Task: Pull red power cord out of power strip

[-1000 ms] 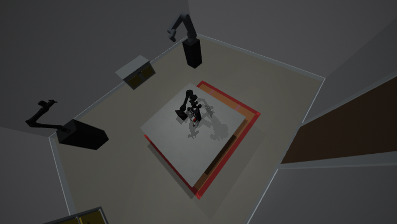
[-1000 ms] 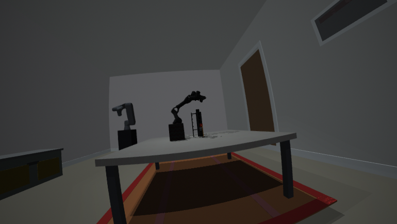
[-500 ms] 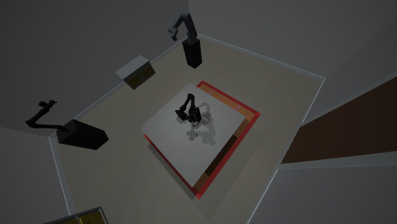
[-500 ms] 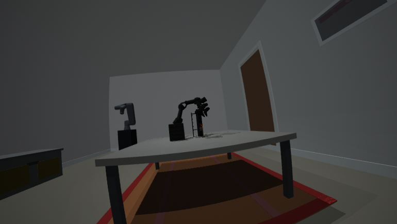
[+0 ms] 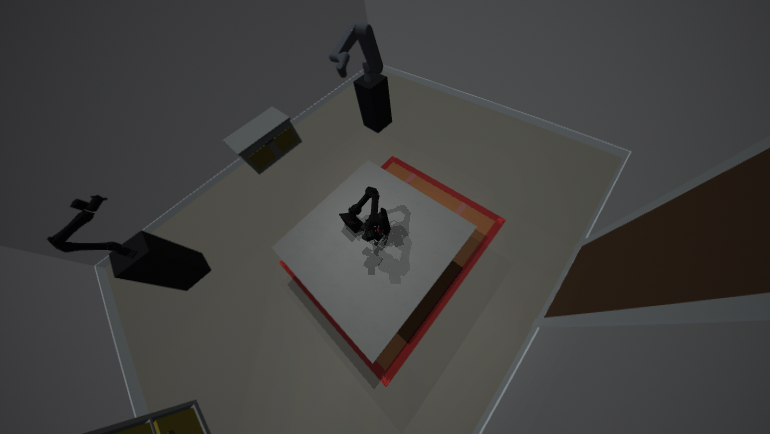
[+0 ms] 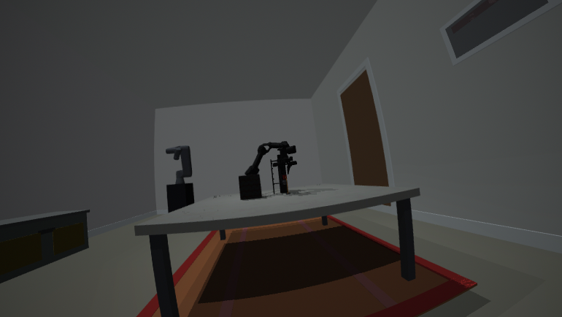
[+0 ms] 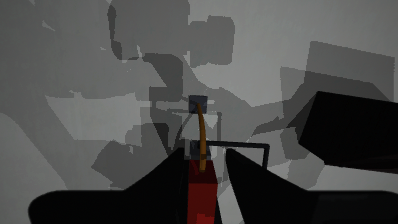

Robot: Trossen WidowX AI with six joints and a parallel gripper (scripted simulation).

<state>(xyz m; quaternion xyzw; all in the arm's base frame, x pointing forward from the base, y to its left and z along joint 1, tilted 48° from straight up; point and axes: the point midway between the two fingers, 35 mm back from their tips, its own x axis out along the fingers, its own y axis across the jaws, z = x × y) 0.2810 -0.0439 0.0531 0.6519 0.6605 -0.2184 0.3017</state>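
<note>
The red plug (image 7: 202, 202) (image 6: 284, 177) shows as a red block, with an orange-brown cord (image 7: 202, 132) running from its top to a small dark block (image 7: 198, 104). The dark power strip (image 6: 282, 185) stands upright on the table, beside the plug. My gripper (image 7: 205, 153) points down over this spot, its fingers partly open. In the wrist view the red block lies in line with the gap, with space beside it, and neither finger visibly clamps it. How deep the plug sits in the strip cannot be told.
A thin dark ladder-like frame (image 6: 273, 177) (image 7: 240, 145) stands close beside the strip and passes near the right finger. My arm's dark base (image 6: 249, 187) stands on the white table (image 5: 372, 323). Two other arms on pedestals stand away from the table.
</note>
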